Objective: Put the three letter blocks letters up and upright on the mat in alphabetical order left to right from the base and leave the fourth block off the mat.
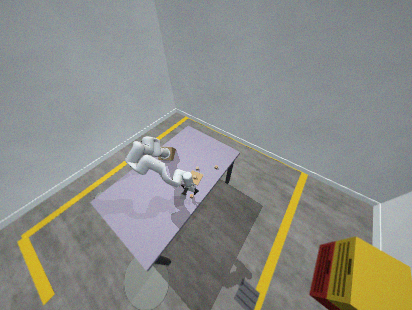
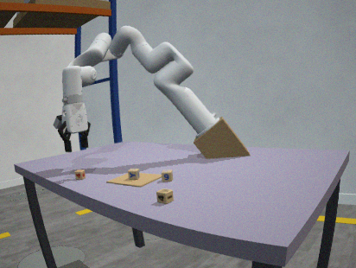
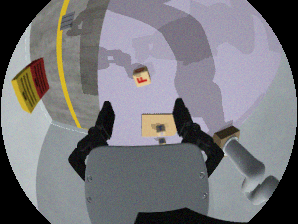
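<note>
- Exterior view: the mat [image 1: 200, 175] [image 2: 144, 181] [image 3: 149, 125] lies flat near the long edge of the desk [image 1: 145, 240] [image 2: 259, 194] [image 3: 125, 30] opposite the arm's base, one block [image 1: 195, 177] [image 2: 133, 174] [image 3: 160, 128] on it.
- Blue-marked block [image 1: 197, 168] [image 2: 167, 175] [image 3: 162, 141] just beside the mat.
- Red F block [image 1: 192, 196] [image 2: 79, 175] [image 3: 142, 77] and dark-marked block [image 1: 216, 167] [image 2: 165, 196] off it, nearer that edge.
- Claw [image 1: 190, 192] [image 2: 76, 149] [image 3: 143, 106] wide open above the desk, gripping nothing.

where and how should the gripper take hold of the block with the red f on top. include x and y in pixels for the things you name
Come straight down over the f block [image 1: 192, 196] [image 2: 79, 175] [image 3: 142, 77] and close the jaws on two opposite upright sides. It sits flat on the table [image 2: 242, 190], apart from the other blocks, so all its sides look free. The jaws probably need a turn first, since the block looks slightly twisted to them in the wrist view.
</note>
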`<state>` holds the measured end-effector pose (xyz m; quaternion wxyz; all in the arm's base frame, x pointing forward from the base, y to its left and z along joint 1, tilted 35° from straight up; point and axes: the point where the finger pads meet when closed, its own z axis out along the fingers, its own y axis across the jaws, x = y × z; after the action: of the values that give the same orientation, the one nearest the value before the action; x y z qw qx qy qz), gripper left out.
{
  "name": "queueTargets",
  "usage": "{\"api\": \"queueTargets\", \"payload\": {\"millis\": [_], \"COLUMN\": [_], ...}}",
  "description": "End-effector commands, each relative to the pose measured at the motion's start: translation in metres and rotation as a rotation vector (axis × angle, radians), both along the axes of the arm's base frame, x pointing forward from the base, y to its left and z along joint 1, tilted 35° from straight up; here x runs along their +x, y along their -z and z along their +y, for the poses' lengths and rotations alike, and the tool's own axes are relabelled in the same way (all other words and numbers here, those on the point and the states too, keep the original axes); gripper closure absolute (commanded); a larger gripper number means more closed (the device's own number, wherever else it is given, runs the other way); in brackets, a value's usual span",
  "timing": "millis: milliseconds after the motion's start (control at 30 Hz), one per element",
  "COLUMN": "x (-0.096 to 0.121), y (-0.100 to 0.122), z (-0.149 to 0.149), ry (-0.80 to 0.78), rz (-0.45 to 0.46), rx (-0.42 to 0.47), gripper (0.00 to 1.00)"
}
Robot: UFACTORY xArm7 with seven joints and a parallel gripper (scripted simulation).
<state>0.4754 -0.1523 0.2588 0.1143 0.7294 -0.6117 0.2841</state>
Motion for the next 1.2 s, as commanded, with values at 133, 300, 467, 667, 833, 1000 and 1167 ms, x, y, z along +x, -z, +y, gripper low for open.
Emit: {"api": "queueTargets", "payload": {"millis": [133, 300, 467, 667, 833, 1000, 1167], "x": [0.0023, 0.0026, 0.0026, 0.0026, 0.0026, 0.0026, 0.0026], "y": [0.0034, 0.0049, 0.005, 0.005, 0.005, 0.005, 0.005], "z": [-0.002, -0.003, -0.003, -0.003, -0.003, -0.003, -0.003], "ry": [-0.172, -0.223, -0.226, -0.226, -0.226, -0.226, -0.226], "rz": [0.107, 0.14, 0.141, 0.141, 0.141, 0.141, 0.141], "rx": [-0.051, -0.068, -0.069, -0.069, -0.069, -0.069, -0.069], "gripper": [0.0, 0.0, 0.31, 0.31, 0.31, 0.31, 0.31]}}
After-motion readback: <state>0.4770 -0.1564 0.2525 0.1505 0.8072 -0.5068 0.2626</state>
